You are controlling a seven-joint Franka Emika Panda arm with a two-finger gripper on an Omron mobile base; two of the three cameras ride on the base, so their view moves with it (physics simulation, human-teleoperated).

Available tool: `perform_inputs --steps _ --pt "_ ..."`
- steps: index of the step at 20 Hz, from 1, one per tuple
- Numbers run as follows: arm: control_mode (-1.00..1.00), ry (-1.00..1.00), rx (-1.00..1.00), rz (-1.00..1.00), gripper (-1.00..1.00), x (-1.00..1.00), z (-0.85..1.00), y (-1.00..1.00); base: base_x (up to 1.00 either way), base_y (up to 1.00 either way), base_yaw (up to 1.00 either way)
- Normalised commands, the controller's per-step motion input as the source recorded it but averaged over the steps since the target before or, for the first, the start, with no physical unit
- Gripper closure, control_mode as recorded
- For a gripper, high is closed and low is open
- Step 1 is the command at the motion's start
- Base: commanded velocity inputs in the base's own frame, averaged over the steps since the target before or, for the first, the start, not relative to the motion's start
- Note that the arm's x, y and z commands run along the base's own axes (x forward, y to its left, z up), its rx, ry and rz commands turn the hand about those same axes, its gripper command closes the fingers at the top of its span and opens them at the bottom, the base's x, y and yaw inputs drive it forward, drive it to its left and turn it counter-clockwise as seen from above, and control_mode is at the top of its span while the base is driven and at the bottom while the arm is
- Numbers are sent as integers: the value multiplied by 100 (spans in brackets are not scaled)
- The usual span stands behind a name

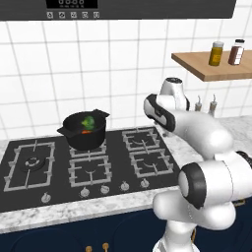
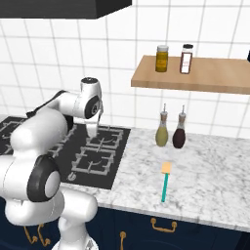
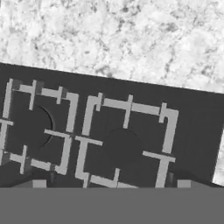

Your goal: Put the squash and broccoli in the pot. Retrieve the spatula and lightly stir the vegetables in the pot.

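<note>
The black pot (image 1: pixel 84 133) stands on the stove's back middle burner. Inside it lie the green broccoli (image 1: pixel 88 120) and the orange-red squash (image 1: pixel 86 131). The spatula (image 2: pixel 165 184) rests on the marble counter right of the stove, its teal handle toward the front edge and its tan blade toward the wall. My gripper (image 2: pixel 92 135) hangs pointing down over the stove's right-hand burners, well right of the pot and left of the spatula. In the hand view the gripper (image 3: pixel 111 184) is open, its tips far apart over the grates with nothing between them.
Two sauce bottles (image 2: pixel 170 131) stand at the wall behind the spatula. A wooden shelf (image 2: pixel 205 78) with two jars juts out above them. The stove (image 1: pixel 34 165) has raised grates and front knobs. A range hood (image 1: pixel 123 9) hangs overhead.
</note>
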Motion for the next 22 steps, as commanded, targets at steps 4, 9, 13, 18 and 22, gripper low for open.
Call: perform_inputs --steps 4,9,13,18,22 --pt "-100 7 14 -62 -100 -42 0 -80 0 0 0" --pt "-100 0 12 -53 -100 -66 -2 -76 0 0 0" --pt "-100 0 13 -52 -100 -63 -3 -80 0 0 0" --pt "-100 0 11 -52 -100 -50 -6 -81 0 0 0" --pt "-100 0 11 -54 -100 -33 -9 -84 0 0 0"
